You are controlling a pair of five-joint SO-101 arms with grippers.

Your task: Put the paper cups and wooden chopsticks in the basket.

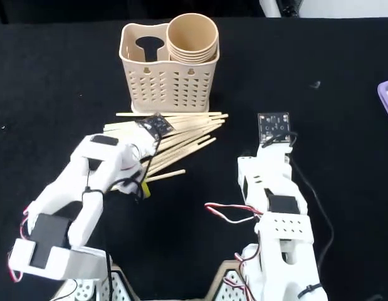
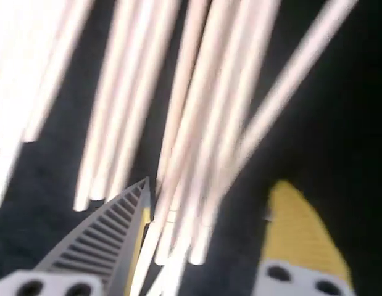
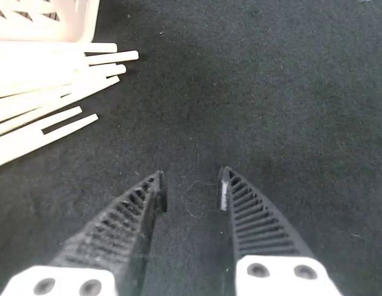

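Because the left arm is bent over the pile, the left gripper point(image 2: 213, 185) is the nearer claw to the wooden chopsticks point(image 1: 181, 135). Its jaws stand wide, with the near ends of several sticks lying between the ribbed finger and the yellow one, not yet pinched. The sticks run lengthwise away from the claw, so its closing line crosses their long axis, which looks right for a grasp.

The right gripper point(image 3: 192, 177) hangs over bare black table point(image 1: 331, 125), jaws moderately apart and holding nothing. The fanned stick tips lie well off to its side, towards the other arm.

Farther back, the basket point(image 1: 168, 88) stands just beyond the pile. The paper cups point(image 1: 192, 37) are already stacked in 1 of its 2 compartments, and the other stands open.
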